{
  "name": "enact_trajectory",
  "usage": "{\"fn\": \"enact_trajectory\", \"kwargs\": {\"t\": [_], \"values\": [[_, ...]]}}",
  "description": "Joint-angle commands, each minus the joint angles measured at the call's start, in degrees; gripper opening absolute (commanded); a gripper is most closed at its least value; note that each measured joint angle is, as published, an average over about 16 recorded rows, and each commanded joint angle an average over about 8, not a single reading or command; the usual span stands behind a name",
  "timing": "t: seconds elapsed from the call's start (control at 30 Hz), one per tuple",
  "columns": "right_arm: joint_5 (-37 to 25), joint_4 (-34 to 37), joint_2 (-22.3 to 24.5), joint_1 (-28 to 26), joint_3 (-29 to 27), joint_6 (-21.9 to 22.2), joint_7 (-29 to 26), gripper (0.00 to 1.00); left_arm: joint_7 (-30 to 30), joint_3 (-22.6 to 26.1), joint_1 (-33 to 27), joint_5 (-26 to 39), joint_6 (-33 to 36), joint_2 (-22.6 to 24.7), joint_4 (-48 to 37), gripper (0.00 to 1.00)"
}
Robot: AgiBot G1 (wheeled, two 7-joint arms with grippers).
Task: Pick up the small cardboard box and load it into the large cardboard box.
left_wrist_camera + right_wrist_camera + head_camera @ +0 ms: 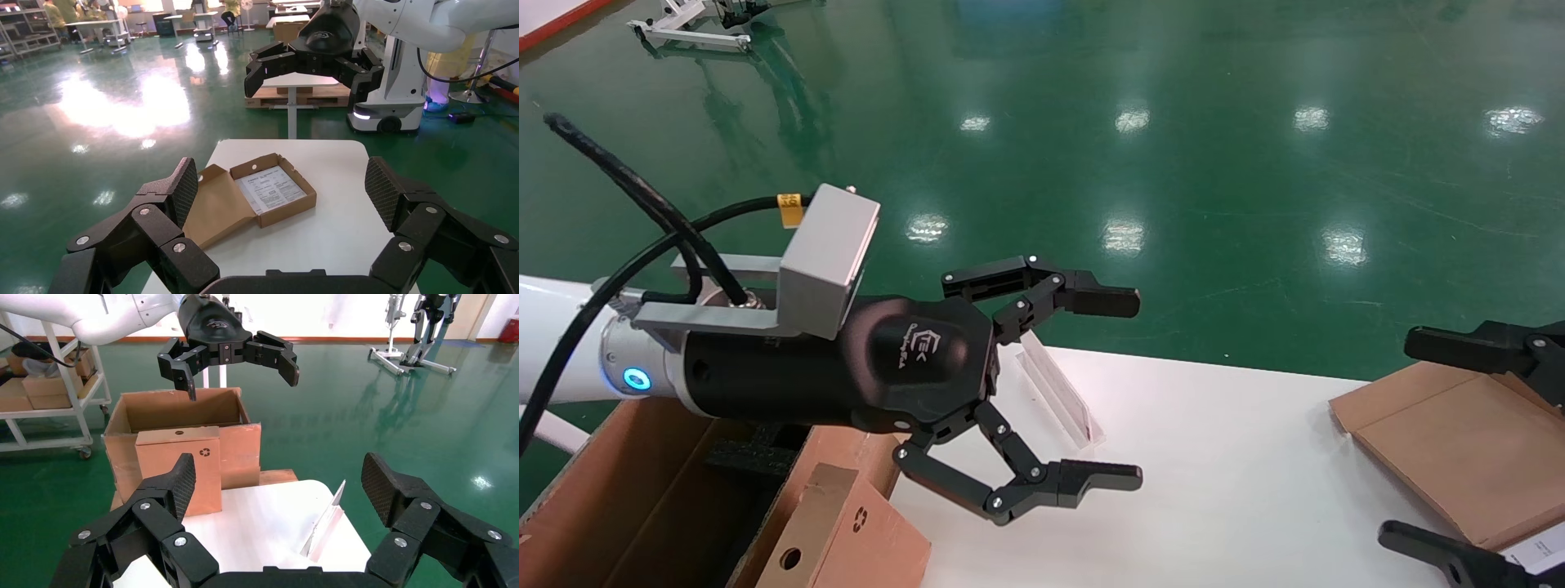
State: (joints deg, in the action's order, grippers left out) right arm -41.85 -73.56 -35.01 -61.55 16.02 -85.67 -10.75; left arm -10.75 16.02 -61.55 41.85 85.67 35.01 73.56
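Head view: matte brown small cardboard box (846, 535) leans against corrugated large cardboard box (625, 490).

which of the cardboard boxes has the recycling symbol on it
The small cardboard box, standing upright against the large cardboard box; the flat open package carries a white label instead.

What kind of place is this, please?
Probably a factory or warehouse hall: a glossy green floor runs far back, with a wheeled cart of cartons, a wooden pallet and worktables. Both grippers, left and right, hang open.

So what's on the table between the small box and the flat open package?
Only a clear acrylic stand; the rest is bare table, per the head view.
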Motion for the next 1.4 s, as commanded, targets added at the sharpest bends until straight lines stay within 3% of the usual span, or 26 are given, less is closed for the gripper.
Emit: {"fn": "enact_trajectory", "kwargs": {"t": [0.03, 0.9, 1.13, 1.4], "values": [[0.0, 0.0, 0.0, 0.0, 0.0, 0.0, 0.0, 1.0, 0.0, 0.0, 0.0, 0.0, 0.0, 0.0, 0.0, 1.0], [0.0, 0.0, 0.0, 0.0, 0.0, 0.0, 0.0, 1.0, -0.7, 1.1, -0.5, 1.8, -0.2, -0.9, 0.3, 1.0], [0.0, 0.0, 0.0, 0.0, 0.0, 0.0, 0.0, 1.0, -3.4, 4.5, -3.9, 7.9, -1.0, -2.6, 2.6, 1.0], [0.0, 0.0, 0.0, 0.0, 0.0, 0.0, 0.0, 1.0, -8.4, 11.0, -11.8, 18.9, -1.1, -3.8, 6.3, 1.0]]}}
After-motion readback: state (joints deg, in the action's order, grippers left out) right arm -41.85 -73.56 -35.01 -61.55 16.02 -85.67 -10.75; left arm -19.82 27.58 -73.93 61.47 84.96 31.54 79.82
